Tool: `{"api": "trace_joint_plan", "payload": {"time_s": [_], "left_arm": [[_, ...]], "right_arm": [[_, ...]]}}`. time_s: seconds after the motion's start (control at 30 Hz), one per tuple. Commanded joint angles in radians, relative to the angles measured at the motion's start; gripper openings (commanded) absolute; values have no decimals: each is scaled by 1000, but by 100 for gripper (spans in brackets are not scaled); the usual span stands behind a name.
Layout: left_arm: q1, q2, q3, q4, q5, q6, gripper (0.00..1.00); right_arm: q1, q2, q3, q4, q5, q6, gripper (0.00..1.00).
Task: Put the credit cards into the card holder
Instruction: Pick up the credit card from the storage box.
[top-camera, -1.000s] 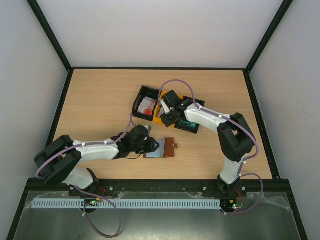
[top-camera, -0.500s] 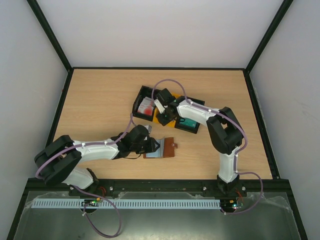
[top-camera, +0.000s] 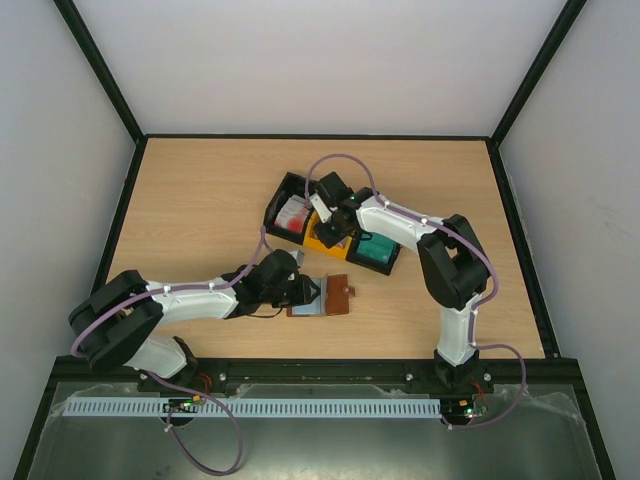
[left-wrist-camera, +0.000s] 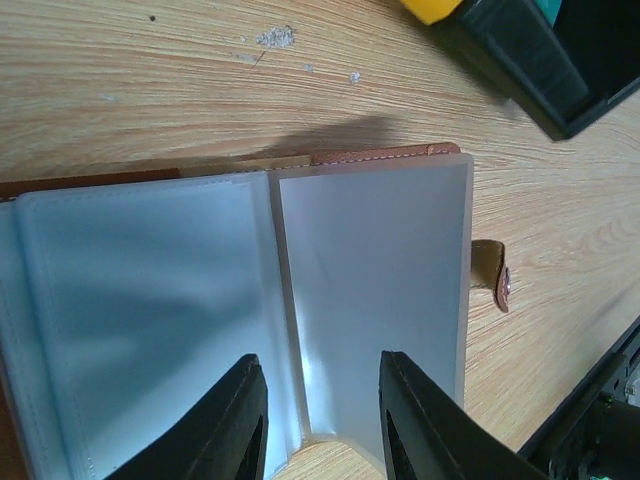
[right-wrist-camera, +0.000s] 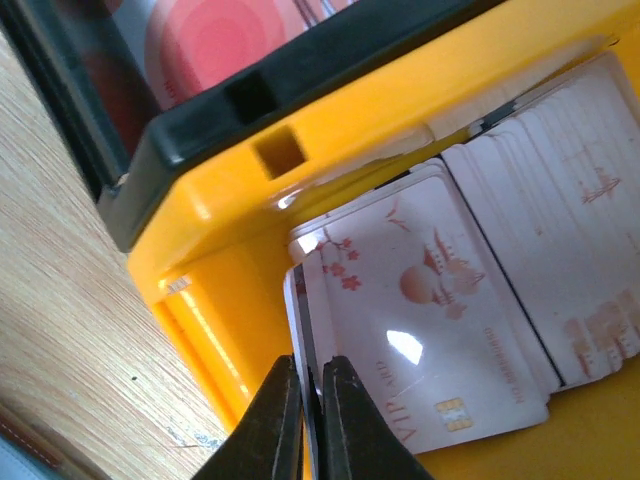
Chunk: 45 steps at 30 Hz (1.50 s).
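The card holder (top-camera: 338, 294) lies open on the table, brown leather with pale grey-blue pockets (left-wrist-camera: 380, 260) and a snap tab (left-wrist-camera: 492, 272). My left gripper (left-wrist-camera: 320, 366) sits low over its inner fold, jaws apart, one finger on each side of the fold. Stacks of white credit cards with pink marks (right-wrist-camera: 420, 300) lie in the yellow bin (right-wrist-camera: 330, 120). My right gripper (right-wrist-camera: 311, 378) is shut on the edge of one of them, at the bin's corner. From above, the right gripper (top-camera: 329, 228) is inside the yellow bin (top-camera: 318, 240).
A black bin (top-camera: 278, 200) with red-and-white cards (top-camera: 292, 213) stands left of the yellow one. Another black bin with teal cards (top-camera: 375, 247) stands to its right. Both arms reach across the table's middle. Black frame posts edge the table.
My right gripper moved slightly within the yellow bin and closed on a white card's edge. The left gripper and the card holder stayed put.
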Motion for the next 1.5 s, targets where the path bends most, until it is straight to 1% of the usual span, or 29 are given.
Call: {"api": "trace_joint_plan", "payload": {"time_s": [0.0,0.07,0.27,0.43,0.53,0.63,0.73,0.8,0.97,1.07,1.13,1.2,1.3,1.47], "left_arm": [[3,-12,-13,22,6,0,33],[4,-9,-12,27,11,1,33],[3,7,-1,44,24,0,34],[1,28,8,59,34,0,34],[-5,47,11,79,41,-5,34],[-27,73,20,106,45,-17,33],[-51,102,35,116,31,-23,33],[-66,123,49,125,23,-25,33],[-102,187,89,135,-4,-31,33],[-112,216,106,111,-43,-69,33],[-113,224,106,104,-66,-88,33],[-116,232,102,114,-71,-96,33],[-129,237,103,125,-72,-104,33],[-145,150,86,127,-110,-108,34]], "right_arm": [[2,-38,22,-44,23,40,4],[2,-46,29,-34,49,58,2],[2,-114,22,38,110,85,2],[2,-171,6,76,190,112,2],[2,-220,13,71,230,157,2],[2,-324,-11,86,214,231,2],[2,-465,-99,127,184,320,2],[2,-567,-180,149,162,408,2],[2,-854,-440,223,70,603,2],[2,-1024,-600,274,-10,723,2],[2,-1105,-685,305,-55,796,2],[2,-1172,-757,325,-86,850,2],[2,-1247,-827,318,-88,890,2],[2,-1322,-883,366,-162,905,2]]}}
